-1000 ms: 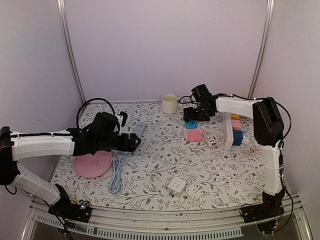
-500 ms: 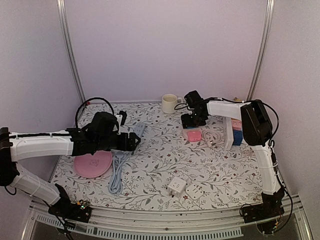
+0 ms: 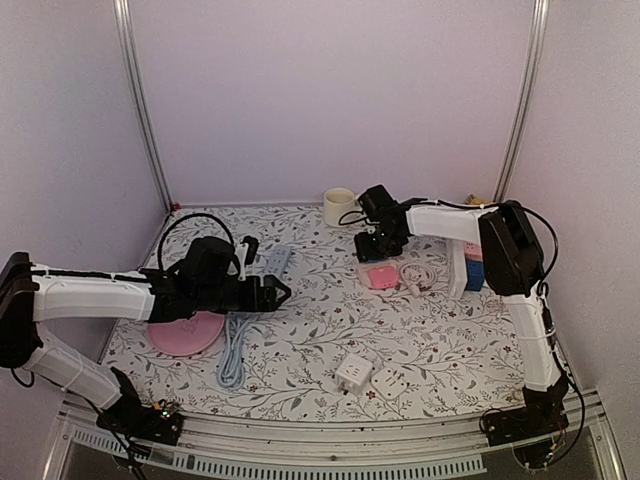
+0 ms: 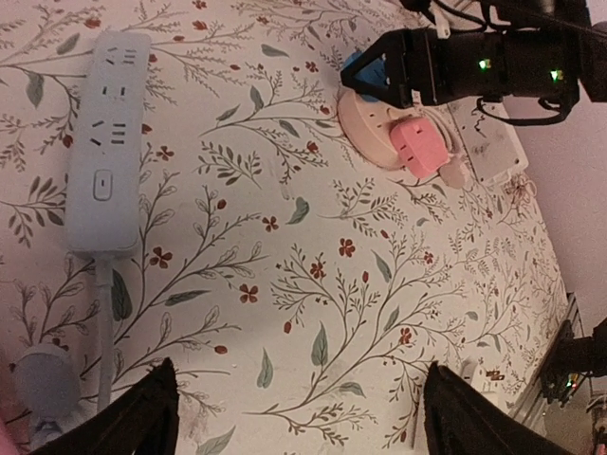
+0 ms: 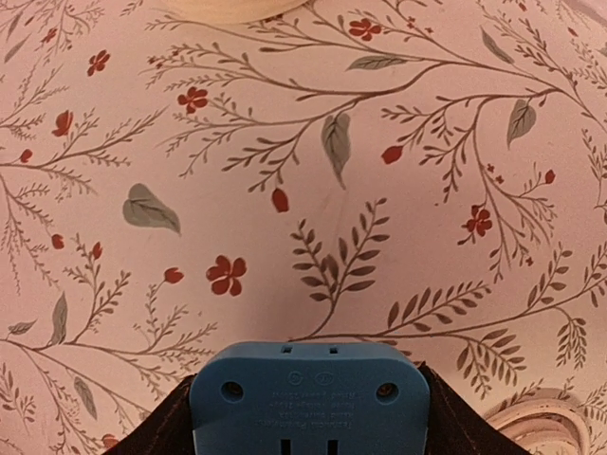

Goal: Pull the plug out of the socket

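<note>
With my right claw (image 5: 308, 419) pinching the plug (image 5: 308, 393) and my left claw (image 4: 303, 409) wide and away, I fear the unheld socket (image 4: 365, 133) lifts with it.

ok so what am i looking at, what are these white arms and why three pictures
Two robot arms stand at the table's near edge. The wide picture is from a fixed camera above and behind; the other two are from a camera on each wrist. On the table lie a white power strip, a mug and a round socket carrying a pink plug and a blue plug. The left gripper is open and empty. The right gripper has fingers flanking the blue plug; whether it grips yet I cannot tell.
</note>
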Controlling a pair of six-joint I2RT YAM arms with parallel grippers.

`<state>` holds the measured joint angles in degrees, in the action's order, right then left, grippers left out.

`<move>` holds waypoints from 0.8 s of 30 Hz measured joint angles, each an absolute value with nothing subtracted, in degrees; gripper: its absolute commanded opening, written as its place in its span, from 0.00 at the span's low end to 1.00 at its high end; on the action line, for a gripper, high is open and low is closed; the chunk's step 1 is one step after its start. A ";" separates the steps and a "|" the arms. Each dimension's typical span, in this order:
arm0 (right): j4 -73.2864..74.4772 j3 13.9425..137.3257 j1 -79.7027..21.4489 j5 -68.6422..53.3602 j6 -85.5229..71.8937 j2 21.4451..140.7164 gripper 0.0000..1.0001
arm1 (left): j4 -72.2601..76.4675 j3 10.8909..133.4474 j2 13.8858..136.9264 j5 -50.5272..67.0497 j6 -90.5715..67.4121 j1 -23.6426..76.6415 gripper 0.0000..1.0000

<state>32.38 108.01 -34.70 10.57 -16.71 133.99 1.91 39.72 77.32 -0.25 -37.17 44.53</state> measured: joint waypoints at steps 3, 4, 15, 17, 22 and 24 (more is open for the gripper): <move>31.70 104.84 -36.77 8.80 -17.96 131.72 0.43 | 5.15 38.37 79.07 2.48 -39.83 44.31 0.87; 31.55 103.94 -37.69 8.23 -18.46 130.89 0.43 | 6.26 37.89 79.81 3.40 -40.80 44.21 0.87; 23.31 96.29 -48.45 4.34 -25.85 122.89 0.43 | 17.67 34.30 85.43 9.04 -51.70 43.83 0.83; 21.67 95.90 -49.98 4.01 -27.14 122.43 0.43 | 19.51 33.91 85.82 9.56 -52.99 43.81 0.82; 18.48 95.90 -52.16 3.92 -28.86 122.41 0.42 | 22.76 33.67 86.59 10.15 -55.02 43.79 0.78; 17.72 95.90 -52.60 3.90 -29.36 122.41 0.43 | 23.86 33.67 87.09 10.48 -55.66 43.79 0.75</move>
<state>17.72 95.90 -52.60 3.90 -29.36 122.41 23.86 33.67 87.09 10.48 -55.66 43.79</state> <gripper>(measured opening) 0.678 0.786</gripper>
